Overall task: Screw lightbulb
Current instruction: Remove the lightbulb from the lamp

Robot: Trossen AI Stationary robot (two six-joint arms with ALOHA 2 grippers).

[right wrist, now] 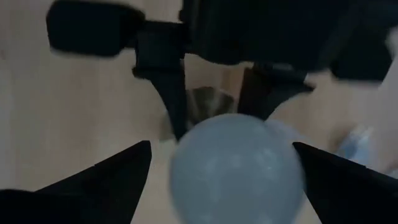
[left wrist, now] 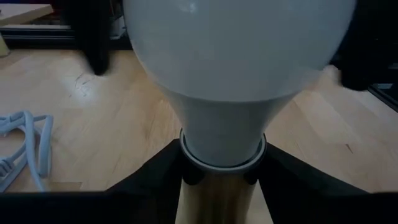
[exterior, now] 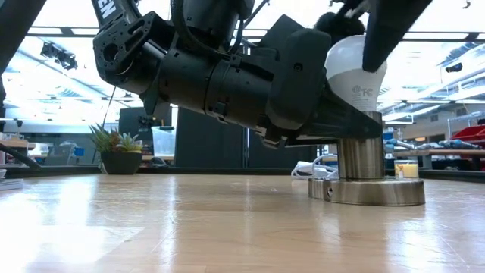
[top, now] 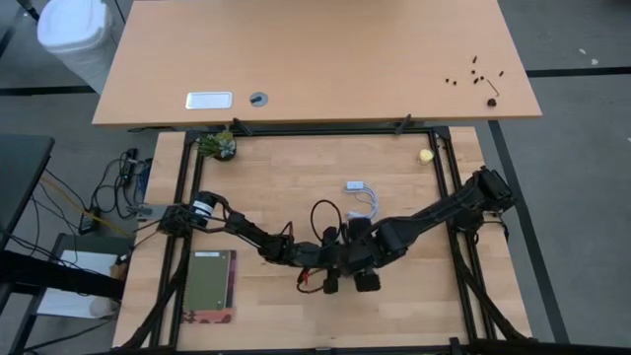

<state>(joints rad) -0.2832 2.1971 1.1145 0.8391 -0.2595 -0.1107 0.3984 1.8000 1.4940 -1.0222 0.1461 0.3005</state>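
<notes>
The white lightbulb [exterior: 355, 68] stands upright with its base in a brass socket stem [exterior: 360, 155] on a round metal disc [exterior: 371, 191] resting on the table. My left gripper [left wrist: 217, 180] reaches in nearly level and is shut on that stem just below the bulb. My right gripper [right wrist: 221, 155] hangs above the bulb, pointing steeply down and open. Its fingers [right wrist: 106, 180] stand on either side of the globe [right wrist: 236, 168] without touching it. In the high view both grippers [top: 350, 266] cover the bulb. My left gripper pinches the brass stem [left wrist: 214, 202] of the socket between its two fingers [left wrist: 155, 180], right under the bulb's collar. The fingers come in nearly level from the table's left, one on each side of the stem. The stem stands upright, its disc flat on the table.
A coiled white cord [top: 363, 192] lies just beyond the socket. A small yellow candle in a glass jar sits at the far right and a potted plant [top: 219, 146] at the far left. A notebook [top: 210, 286] lies near left. Black frame rails [top: 463, 256] border the work area.
</notes>
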